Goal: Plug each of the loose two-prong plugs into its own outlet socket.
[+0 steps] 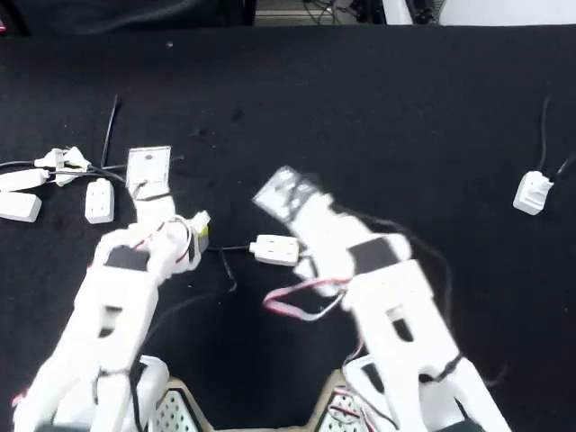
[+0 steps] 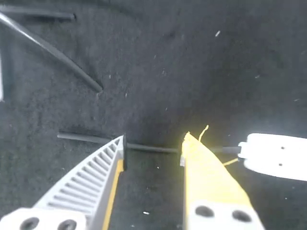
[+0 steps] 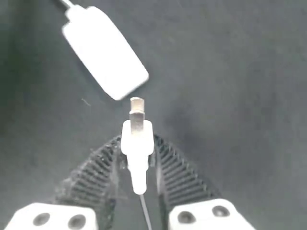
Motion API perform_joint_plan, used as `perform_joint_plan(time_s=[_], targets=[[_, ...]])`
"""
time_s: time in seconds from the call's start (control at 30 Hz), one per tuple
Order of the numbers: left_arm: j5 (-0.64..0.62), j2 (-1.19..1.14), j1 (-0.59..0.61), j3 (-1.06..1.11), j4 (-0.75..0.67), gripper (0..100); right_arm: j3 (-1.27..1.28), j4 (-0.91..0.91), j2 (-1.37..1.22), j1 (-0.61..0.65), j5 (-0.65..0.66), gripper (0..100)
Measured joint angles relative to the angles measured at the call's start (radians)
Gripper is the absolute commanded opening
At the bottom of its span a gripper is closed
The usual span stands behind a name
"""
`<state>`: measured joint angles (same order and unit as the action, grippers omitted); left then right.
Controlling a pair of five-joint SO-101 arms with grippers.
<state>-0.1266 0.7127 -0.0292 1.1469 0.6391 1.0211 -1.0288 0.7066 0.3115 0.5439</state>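
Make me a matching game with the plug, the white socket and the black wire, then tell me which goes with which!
Things:
1. two-prong plug
2. outlet socket
3. black cord

Places:
A. crossing the gap between the open fingers of the left gripper
B. lying free on the black table, just ahead of the prongs
C. pinched between the fingers of the right gripper

Pairs: 1-C, 2-B, 3-A.
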Motion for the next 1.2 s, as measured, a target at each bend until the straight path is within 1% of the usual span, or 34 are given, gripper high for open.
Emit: perform_joint_plan(time_s=[0.07,0.2,0.33,0.5,0.63,0.73,0.9,1.2], targets=[[0.0,0.104,0.0,0.046,0.0,19,0.035,0.077,0.0,0.1,-0.046,1.1],[0.0,0.295,0.0,0.133,0.0,19,0.077,0.235,0.0,0.252,-0.164,1.1],[0.0,0.448,0.0,0.199,0.002,19,0.12,0.37,0.0,0.338,-0.253,1.1],[-0.043,0.601,0.0,0.253,0.02,19,0.152,0.465,0.0,0.37,-0.29,1.1],[-0.049,0.698,0.0,0.262,0.055,19,0.16,0.494,0.0,0.385,-0.336,1.1],[-0.055,0.764,0.0,0.305,0.055,19,0.204,0.568,0.0,0.404,-0.381,1.1],[-0.055,0.848,-0.06,0.356,0.055,19,0.273,0.701,0.0,0.442,-0.405,1.1],[-0.055,0.882,-0.077,0.367,0.057,19,0.281,0.723,0.035,0.453,-0.405,1.1]])
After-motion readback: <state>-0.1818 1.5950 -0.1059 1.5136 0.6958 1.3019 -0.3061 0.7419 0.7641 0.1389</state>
